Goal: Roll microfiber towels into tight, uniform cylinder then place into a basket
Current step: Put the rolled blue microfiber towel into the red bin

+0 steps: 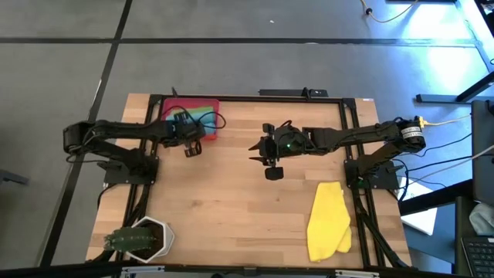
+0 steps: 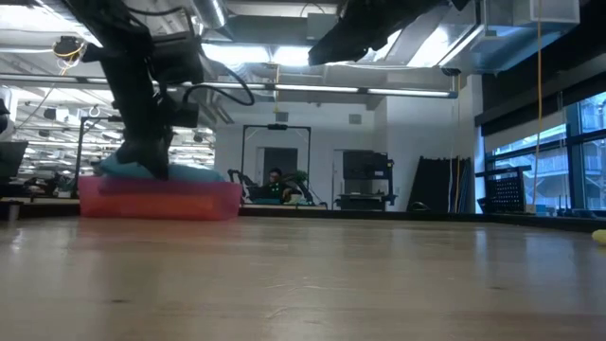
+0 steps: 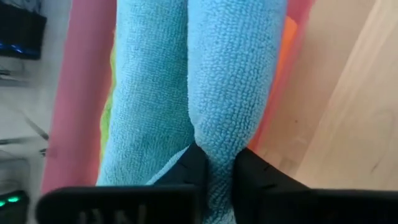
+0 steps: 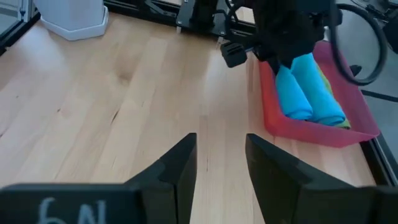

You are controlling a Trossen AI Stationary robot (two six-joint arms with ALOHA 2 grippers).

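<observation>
The red basket stands at the table's far left. Two rolled teal towels lie in it side by side, on top of a green towel and an orange one. My left gripper reaches down into the basket's near end and is shut on one teal roll. A flat yellow towel lies at the table's near right. My right gripper hangs open over the table's middle, above the wood, with nothing between its fingers. My left gripper pinches the end of the teal roll between its two fingers, slanting down from above and pointing along the roll. The roll lies in the basket against the second teal roll, next to the basket wall that borders the bare wood.
A white hexagonal pot with a plant stands at the near left corner. A black frame runs along the table's far and side edges. Bare wood lies between the basket and the yellow towel.
</observation>
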